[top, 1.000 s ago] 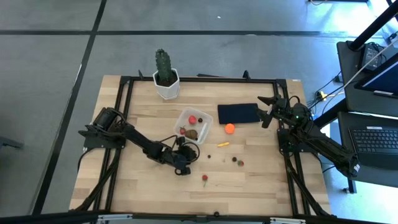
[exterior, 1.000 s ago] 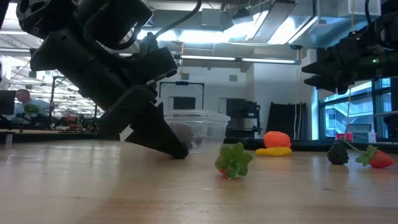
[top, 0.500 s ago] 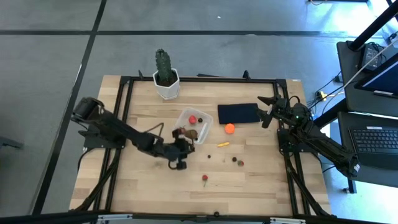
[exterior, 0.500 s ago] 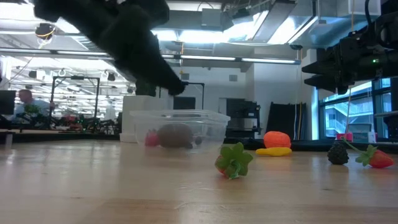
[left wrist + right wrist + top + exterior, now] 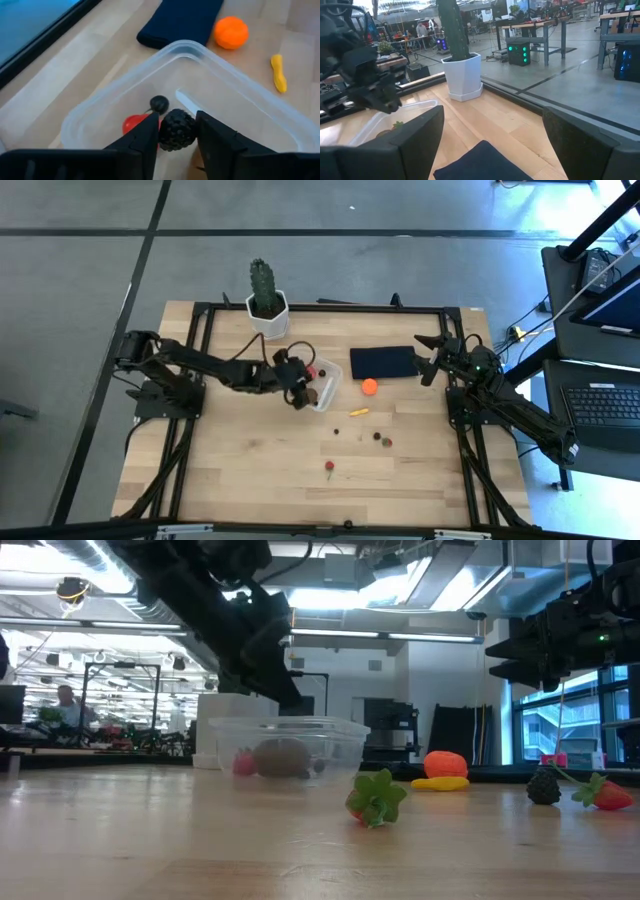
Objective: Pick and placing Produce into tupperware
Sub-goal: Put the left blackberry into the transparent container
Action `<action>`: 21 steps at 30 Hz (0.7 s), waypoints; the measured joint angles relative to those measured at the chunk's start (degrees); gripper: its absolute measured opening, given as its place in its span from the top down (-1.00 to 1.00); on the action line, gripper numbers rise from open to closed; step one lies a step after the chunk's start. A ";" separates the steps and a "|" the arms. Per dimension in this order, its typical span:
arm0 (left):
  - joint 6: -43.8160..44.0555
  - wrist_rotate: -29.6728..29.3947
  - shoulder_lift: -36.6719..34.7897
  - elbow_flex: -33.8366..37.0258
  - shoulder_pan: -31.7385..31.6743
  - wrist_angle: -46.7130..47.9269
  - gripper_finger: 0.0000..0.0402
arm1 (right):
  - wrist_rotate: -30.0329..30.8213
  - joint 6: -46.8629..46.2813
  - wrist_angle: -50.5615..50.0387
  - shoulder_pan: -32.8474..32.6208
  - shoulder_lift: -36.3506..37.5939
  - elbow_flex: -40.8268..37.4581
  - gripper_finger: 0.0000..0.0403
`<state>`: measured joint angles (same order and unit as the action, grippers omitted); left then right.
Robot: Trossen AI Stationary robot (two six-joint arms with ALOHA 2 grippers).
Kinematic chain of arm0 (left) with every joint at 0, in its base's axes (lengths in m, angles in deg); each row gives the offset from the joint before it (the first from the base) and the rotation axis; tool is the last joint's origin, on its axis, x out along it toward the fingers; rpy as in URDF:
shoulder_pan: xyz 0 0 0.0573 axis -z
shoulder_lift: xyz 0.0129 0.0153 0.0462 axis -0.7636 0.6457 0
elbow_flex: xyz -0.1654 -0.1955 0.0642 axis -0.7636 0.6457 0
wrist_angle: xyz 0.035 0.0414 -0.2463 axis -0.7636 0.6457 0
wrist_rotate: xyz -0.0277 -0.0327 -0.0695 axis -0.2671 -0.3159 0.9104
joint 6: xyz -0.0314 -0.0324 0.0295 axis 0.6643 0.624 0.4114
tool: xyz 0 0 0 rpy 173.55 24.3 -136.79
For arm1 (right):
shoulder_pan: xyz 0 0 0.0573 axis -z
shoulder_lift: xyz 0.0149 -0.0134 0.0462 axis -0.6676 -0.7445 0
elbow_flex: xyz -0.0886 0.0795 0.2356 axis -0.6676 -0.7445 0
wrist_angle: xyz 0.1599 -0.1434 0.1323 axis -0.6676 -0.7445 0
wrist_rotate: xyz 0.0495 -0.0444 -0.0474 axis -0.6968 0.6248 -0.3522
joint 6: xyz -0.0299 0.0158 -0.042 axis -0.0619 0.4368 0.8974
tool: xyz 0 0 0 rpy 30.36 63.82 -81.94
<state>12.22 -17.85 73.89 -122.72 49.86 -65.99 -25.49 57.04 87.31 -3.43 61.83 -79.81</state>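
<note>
Black and knobbly, a toy berry (image 5: 176,129) sits pinched between the fingers of the left gripper (image 5: 176,131), held just above the clear square tupperware (image 5: 322,383), which already holds a red piece (image 5: 136,124), a small dark berry (image 5: 159,103) and a brown lump (image 5: 281,757). A second ago that gripper was down on the pale wooden table (image 5: 260,470) nearer the front edge; it has since risen and swung over the container. The right gripper (image 5: 432,357) waits spread wide beside the navy rectangle (image 5: 382,362). An orange ball (image 5: 369,387), yellow sliver (image 5: 358,412) and leafy red piece (image 5: 376,798) lie loose, with a workshop and a distant person (image 5: 66,708) behind.
</note>
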 joint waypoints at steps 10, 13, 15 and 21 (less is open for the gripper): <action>-0.01 1.27 0.00 0.00 -2.76 0.22 0.44 | 0.01 0.21 0.01 0.00 0.00 0.01 -0.69; 0.00 1.20 0.00 0.00 -2.71 0.03 0.43 | 0.00 0.26 -0.01 -0.01 0.01 0.00 -0.69; -0.01 1.11 0.00 0.00 -2.69 0.03 0.40 | 0.02 0.29 0.01 0.00 0.01 0.01 -0.69; -0.03 1.05 0.00 0.00 -2.25 0.10 0.27 | 0.00 0.33 0.01 -0.01 0.01 0.02 -0.69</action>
<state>12.19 -16.80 73.89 -122.72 47.61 -65.89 -25.49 57.37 87.32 -3.44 61.83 -79.79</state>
